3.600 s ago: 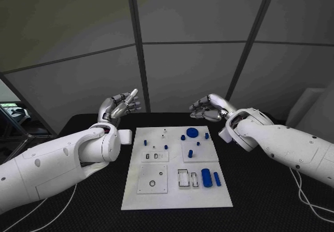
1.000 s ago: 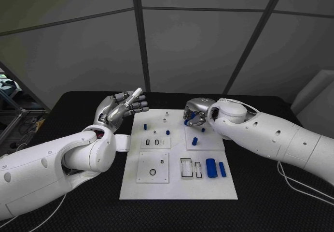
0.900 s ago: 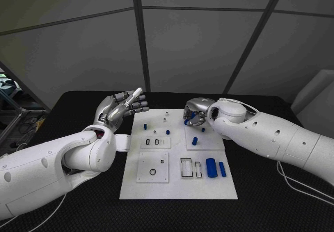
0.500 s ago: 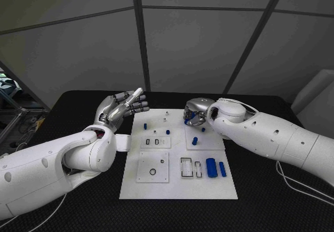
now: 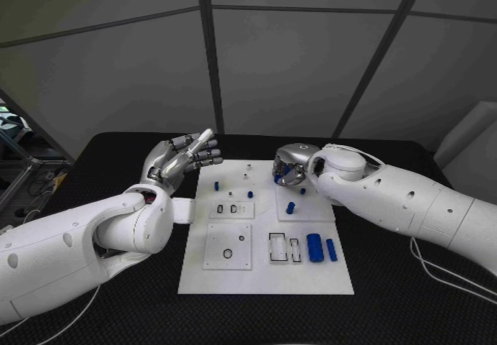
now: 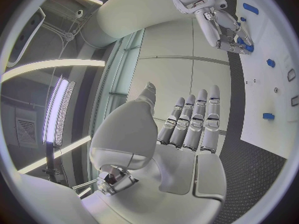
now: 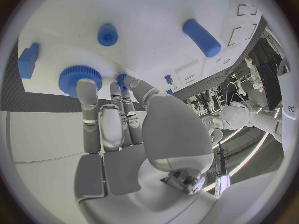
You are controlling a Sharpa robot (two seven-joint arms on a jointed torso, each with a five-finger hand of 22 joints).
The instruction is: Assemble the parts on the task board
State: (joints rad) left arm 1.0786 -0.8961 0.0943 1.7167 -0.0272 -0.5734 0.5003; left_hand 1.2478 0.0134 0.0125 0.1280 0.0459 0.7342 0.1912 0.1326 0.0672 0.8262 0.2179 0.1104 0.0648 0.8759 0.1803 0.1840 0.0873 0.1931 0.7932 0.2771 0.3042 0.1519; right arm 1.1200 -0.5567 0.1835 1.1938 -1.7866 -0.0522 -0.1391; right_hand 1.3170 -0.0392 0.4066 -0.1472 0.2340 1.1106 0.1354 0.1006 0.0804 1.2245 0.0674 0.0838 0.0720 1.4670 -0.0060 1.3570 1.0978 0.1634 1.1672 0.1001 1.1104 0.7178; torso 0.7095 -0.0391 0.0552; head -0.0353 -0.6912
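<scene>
I have the right robot hand [image 5: 289, 169] down over the far end of the task board [image 5: 264, 280], fingers reaching to the blue toothed gear [image 7: 79, 78] but not visibly closed on it. The left robot hand [image 5: 182, 159] is raised beside the board, open and empty. The gear looks light, rigid plastic, so I'd pinch it across its toothed rim, where it won't slip.

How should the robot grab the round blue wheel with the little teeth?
Best by its toothed rim, coming straight down from above. The blue gear lies flat on the task board, so its sides are low and only its edge offers grip. Fingers on opposite sides of the rim should hold it. The right hand hangs over it, fingertips at its edge.
</scene>
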